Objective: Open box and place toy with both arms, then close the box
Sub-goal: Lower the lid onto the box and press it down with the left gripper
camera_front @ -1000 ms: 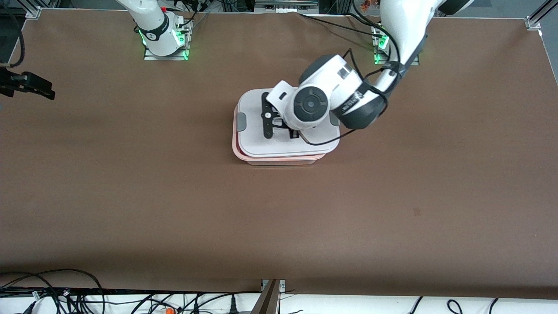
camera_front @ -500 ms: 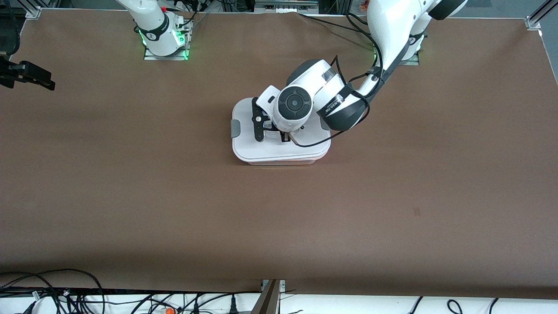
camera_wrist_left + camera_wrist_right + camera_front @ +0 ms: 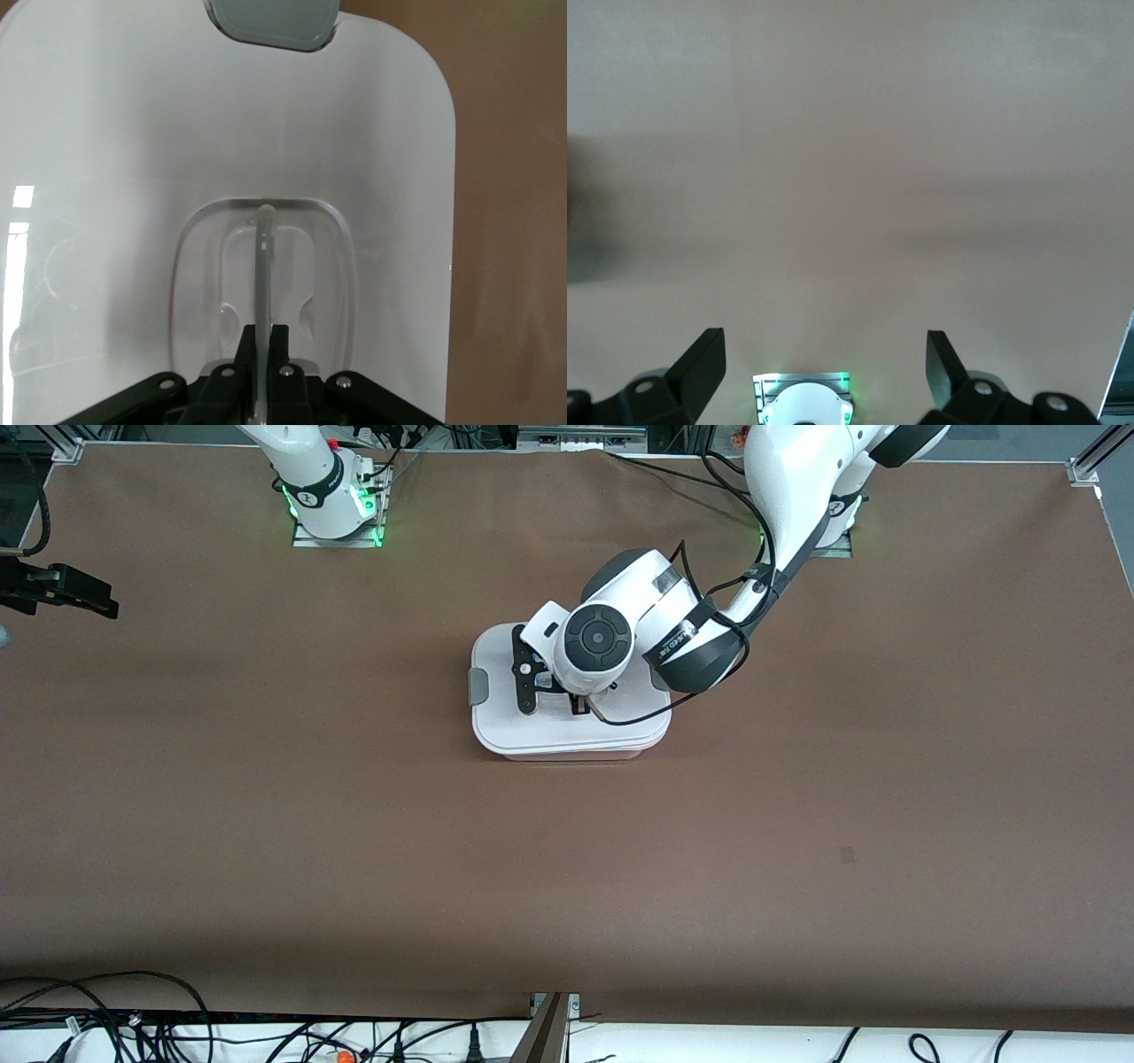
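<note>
The box stands mid-table with its white lid (image 3: 532, 726) over the pink base (image 3: 611, 755), of which only a thin strip shows at the edge nearer the front camera. My left gripper (image 3: 576, 701) is over the lid's middle. In the left wrist view it (image 3: 266, 341) is shut on the clear recessed handle (image 3: 263, 266). One grey clip (image 3: 270, 13) shows at the lid's end (image 3: 478, 687). My right gripper (image 3: 93, 598) is open and empty in the air at the right arm's end of the table, as the right wrist view (image 3: 824, 341) shows. The toy is not in view.
The right arm's base with green lights (image 3: 335, 509) stands at the table's top edge and shows in the right wrist view (image 3: 802, 403). The left arm's base (image 3: 824, 522) is partly hidden by the arm. Brown table (image 3: 567, 868) spreads around the box. Cables (image 3: 177, 1027) lie along the near edge.
My left gripper has come down with the lid and shifted it toward the right arm's end, so it now covers the base. The right gripper has barely moved.
</note>
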{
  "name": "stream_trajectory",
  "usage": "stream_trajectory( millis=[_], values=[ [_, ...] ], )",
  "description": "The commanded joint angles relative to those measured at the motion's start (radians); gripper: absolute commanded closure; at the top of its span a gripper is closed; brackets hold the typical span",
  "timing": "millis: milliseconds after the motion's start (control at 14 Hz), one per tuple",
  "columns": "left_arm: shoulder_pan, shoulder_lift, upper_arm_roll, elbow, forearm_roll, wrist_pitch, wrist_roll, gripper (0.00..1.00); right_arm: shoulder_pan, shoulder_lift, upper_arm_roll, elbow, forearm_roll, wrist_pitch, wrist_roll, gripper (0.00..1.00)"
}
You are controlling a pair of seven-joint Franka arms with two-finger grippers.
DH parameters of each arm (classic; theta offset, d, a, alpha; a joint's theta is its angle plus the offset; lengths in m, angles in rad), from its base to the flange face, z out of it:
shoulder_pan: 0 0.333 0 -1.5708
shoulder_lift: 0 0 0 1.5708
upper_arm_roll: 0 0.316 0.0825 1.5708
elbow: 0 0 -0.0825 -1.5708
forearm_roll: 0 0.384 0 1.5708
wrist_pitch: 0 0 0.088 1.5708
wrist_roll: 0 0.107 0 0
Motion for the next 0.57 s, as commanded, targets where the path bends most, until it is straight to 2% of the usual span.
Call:
stream_trajectory(
  millis=[0,214,500],
  values=[
    [0.001,0.003,0.001,-0.013,0.039,0.002,0.037,1.0,-0.001,0.008,-0.003,0.03,0.014,-0.026,-0.009,0.0],
    [0.007,0.003,0.001,-0.013,0.056,0.002,0.117,1.0,-0.005,0.011,-0.004,0.032,0.013,-0.023,-0.01,0.0],
    [0.005,0.009,0.001,-0.013,0.056,0.004,0.123,1.0,-0.009,0.016,-0.004,0.032,0.014,-0.023,-0.012,0.0]
  ],
)
